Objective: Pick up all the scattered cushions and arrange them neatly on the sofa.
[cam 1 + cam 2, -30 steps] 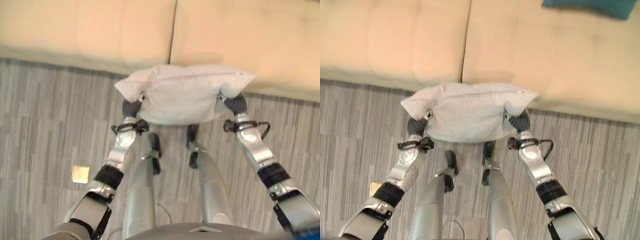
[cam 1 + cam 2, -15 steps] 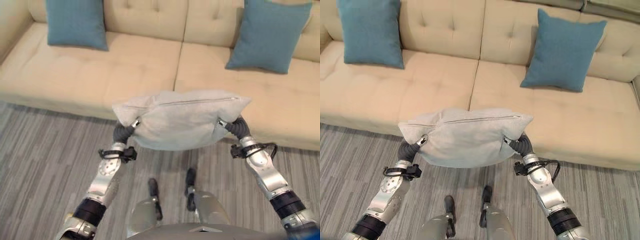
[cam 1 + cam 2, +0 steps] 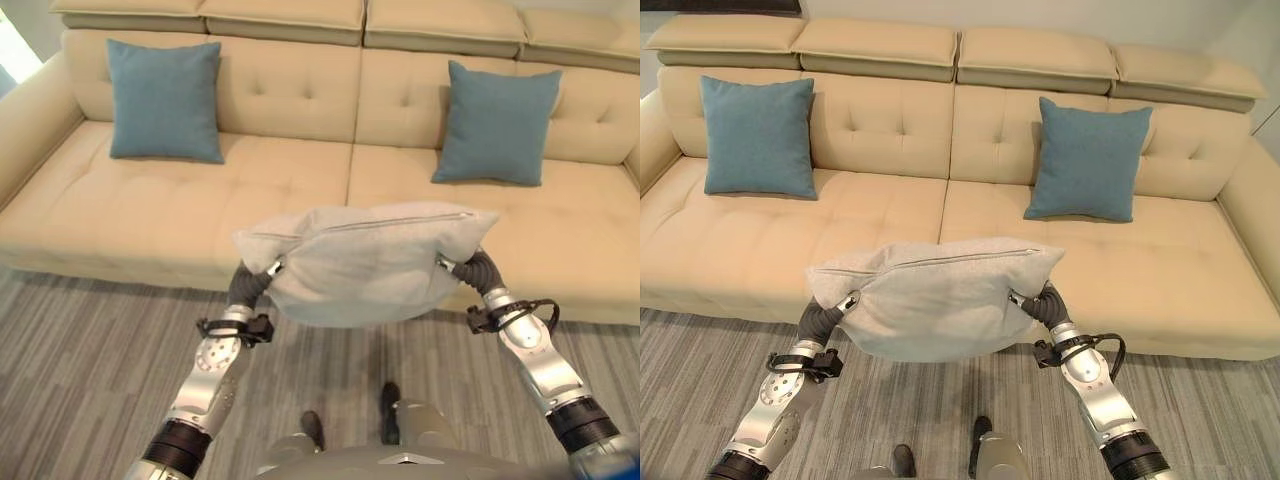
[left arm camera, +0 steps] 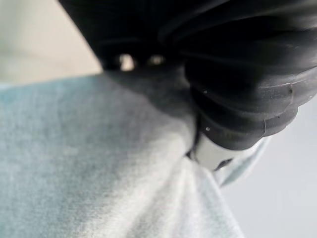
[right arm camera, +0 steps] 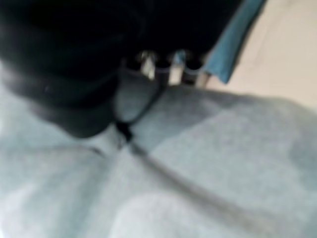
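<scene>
Left hand (image 3: 262, 272) & right hand (image 3: 452, 264) grip grey cushion (image 3: 365, 262) ends, above sofa (image 3: 290, 190) front edge.

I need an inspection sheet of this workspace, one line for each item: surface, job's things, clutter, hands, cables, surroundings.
Surface: beige sofa, both seat cushions bare in front.
Job's things: grey cushion held in the air before the sofa's front edge, zip on top; two teal cushions upright against the backrest.
Clutter: nothing seen.
Hands: left hand and right hand at the grey cushion's two ends, fingers sunk in the cloth.
Cables: black cable looped at the right wrist.
Surroundings: grey striped floor.
</scene>
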